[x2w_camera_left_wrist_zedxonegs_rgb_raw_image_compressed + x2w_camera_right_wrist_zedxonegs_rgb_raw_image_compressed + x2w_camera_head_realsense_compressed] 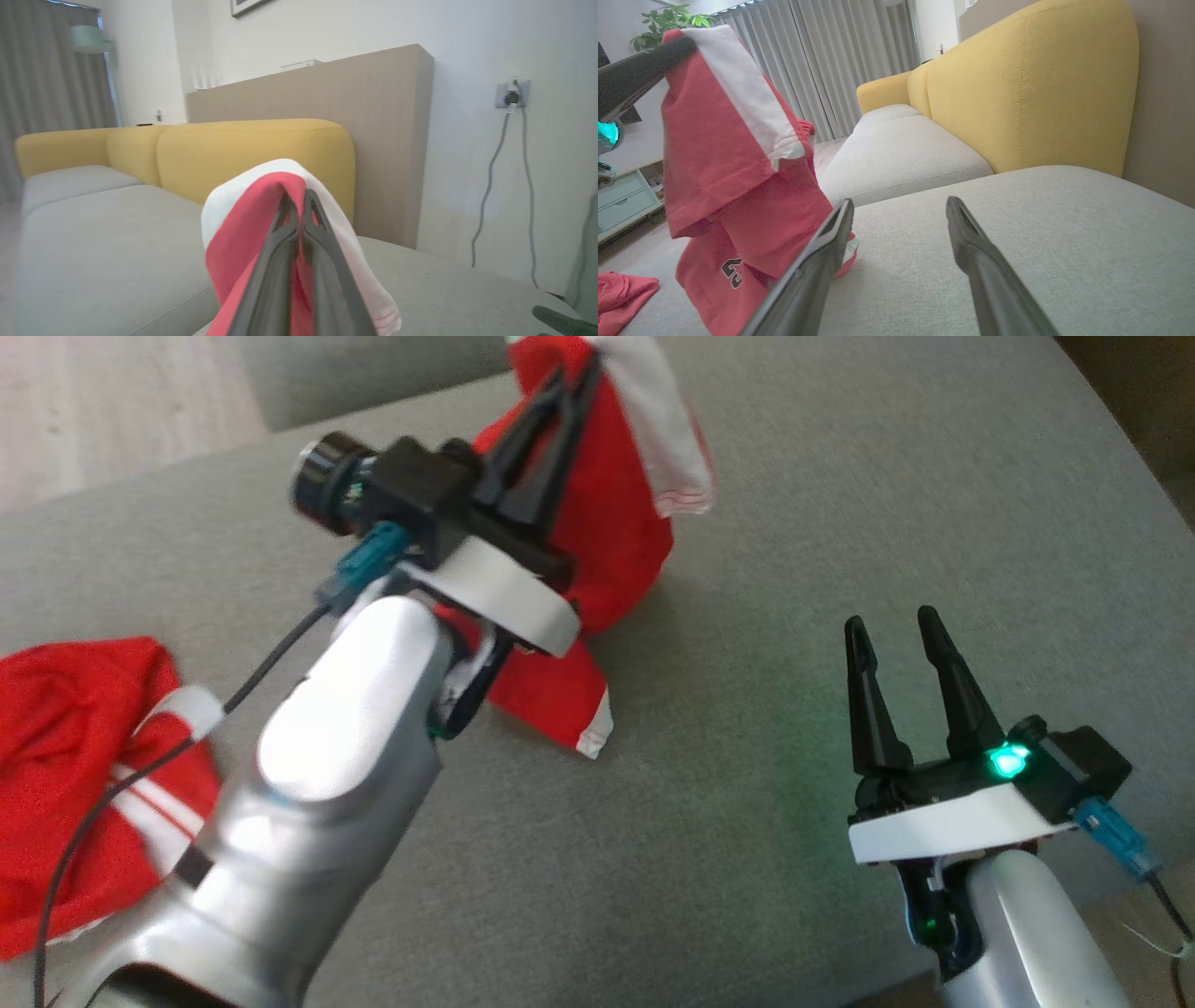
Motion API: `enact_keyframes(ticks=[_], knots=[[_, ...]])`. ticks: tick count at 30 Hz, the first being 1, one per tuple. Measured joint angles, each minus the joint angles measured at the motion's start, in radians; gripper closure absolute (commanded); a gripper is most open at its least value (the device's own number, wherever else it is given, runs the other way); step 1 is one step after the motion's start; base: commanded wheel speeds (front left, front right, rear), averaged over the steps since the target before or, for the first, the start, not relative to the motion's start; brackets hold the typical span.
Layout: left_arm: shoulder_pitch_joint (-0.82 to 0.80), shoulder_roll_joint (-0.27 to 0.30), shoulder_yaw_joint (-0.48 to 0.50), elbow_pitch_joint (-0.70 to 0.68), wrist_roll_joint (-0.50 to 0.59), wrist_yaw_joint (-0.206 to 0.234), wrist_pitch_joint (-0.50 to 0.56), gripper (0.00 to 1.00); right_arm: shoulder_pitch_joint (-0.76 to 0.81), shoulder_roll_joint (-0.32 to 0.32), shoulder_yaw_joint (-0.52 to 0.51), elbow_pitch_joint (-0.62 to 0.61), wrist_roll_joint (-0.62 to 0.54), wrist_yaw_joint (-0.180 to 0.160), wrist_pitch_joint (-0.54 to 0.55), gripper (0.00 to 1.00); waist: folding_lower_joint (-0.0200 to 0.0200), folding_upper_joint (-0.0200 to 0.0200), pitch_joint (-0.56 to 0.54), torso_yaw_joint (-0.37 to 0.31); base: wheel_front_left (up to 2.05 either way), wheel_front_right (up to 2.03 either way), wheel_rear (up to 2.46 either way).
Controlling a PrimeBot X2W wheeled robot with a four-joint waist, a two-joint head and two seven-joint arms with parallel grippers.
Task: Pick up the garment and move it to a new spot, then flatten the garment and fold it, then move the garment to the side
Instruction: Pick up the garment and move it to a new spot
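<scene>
Grey sofa seat (794,504) fills the head view, its cloth bare towards 3 o'clock. In the right wrist view a yellow backrest (1031,84) rises behind the seat from 12 to 3 o'clock, with grey curtains (831,56) beyond at 11 o'clock.

Next in size is the red garment (616,532) with its white band. It hangs at 12 o'clock in the head view, lifted by its upper edge, and its lower folds reach down to the cushion. The right wrist view shows a dark printed number low on it, at 8 o'clock. A second red cloth (75,756) with white stripes lies crumpled on the seat at 8 o'clock in the head view, well apart from the hanging piece.

The left gripper (574,378) sits at 12 o'clock, its two dark fingers pinched together on the garment's top fold, red and white cloth draped over both sides of them. The right gripper (896,625) rests at 4 o'clock above bare cushion, fingers spread wide with nothing between them.

A wall socket (511,93) with grey cables shows at 2 o'clock in the left wrist view.
</scene>
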Motion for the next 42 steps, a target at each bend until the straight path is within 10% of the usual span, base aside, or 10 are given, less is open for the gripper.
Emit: enact_keyframes(ticks=[1, 2, 3, 17, 30, 42], knots=[[-0.010, -0.009, -0.009, 0.017, 0.000, -0.009, -0.007, 0.92, -0.002, 0.000, 0.000, -0.002, 0.000, 0.000, 0.000, 0.00, 0.0000, 0.0000, 0.010, -0.009, 0.00, 0.00, 0.00], [-0.021, -0.014, -0.020, 0.034, 0.000, -0.012, -0.014, 0.22, -0.004, 0.000, 0.000, -0.004, 0.000, 0.000, 0.000, 0.00, 0.0000, 0.0000, 0.019, -0.016, 0.00, 0.00, 0.00], [-0.031, -0.016, -0.024, 0.052, 0.000, -0.015, -0.024, 0.00, -0.008, 0.000, 0.000, -0.005, 0.000, 0.000, 0.000, 0.00, 0.0000, 0.0000, 0.027, -0.023, 0.00, 0.00, 0.00], [-0.056, 0.075, 0.041, 0.143, -0.008, -0.010, -0.133, 0.00, -0.009, 0.000, -0.065, -0.003, -0.021, 0.000, 0.000, 0.00, 0.0000, 0.0000, 0.019, 0.099, 0.00, 0.00, 0.00], [0.372, 0.131, 0.044, -0.001, -0.021, 0.086, -0.165, 0.00, 0.065, 0.001, -0.132, 0.014, -0.075, 0.000, 0.000, 0.00, -0.0002, 0.0000, -0.092, 0.314, 0.00, 0.00, 0.00], [0.622, 0.105, 0.140, -0.128, -0.009, 0.166, -0.171, 0.00, 0.134, 0.001, -0.138, 0.014, -0.090, 0.000, 0.000, 0.00, -0.0003, 0.0000, -0.156, 0.371, 0.00, 0.00, 0.00]])
